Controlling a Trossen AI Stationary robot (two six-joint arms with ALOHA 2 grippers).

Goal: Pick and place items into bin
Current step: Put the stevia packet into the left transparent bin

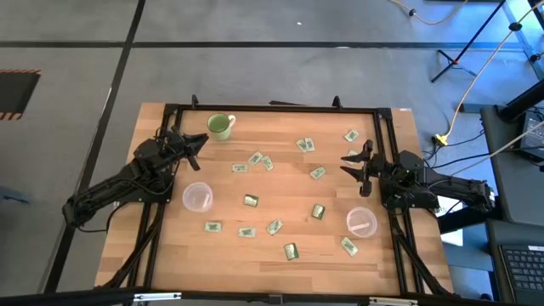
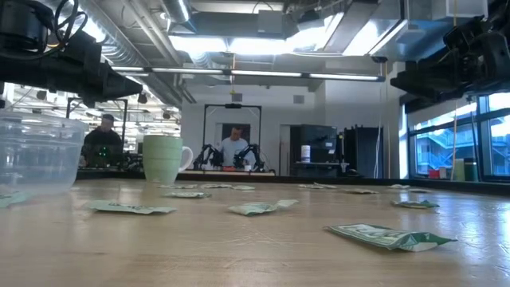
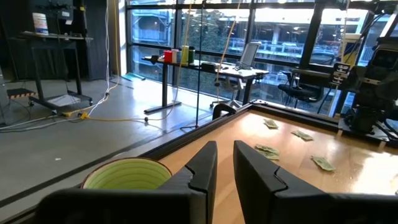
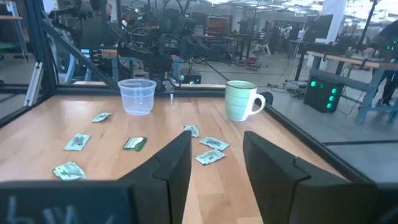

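Four camera views of one wooden desk (image 1: 272, 195) with two robot arms.

The high view looks straight down from well above, taking in the whole desk. The low view sits at desk-top level, very near the surface, facing across it into the room. Each wrist view looks forward past its own arm's dark fingers (image 3: 202, 171), close to the desk, toward the opposite side. A light-green mug (image 1: 220, 126) appears in all four views.
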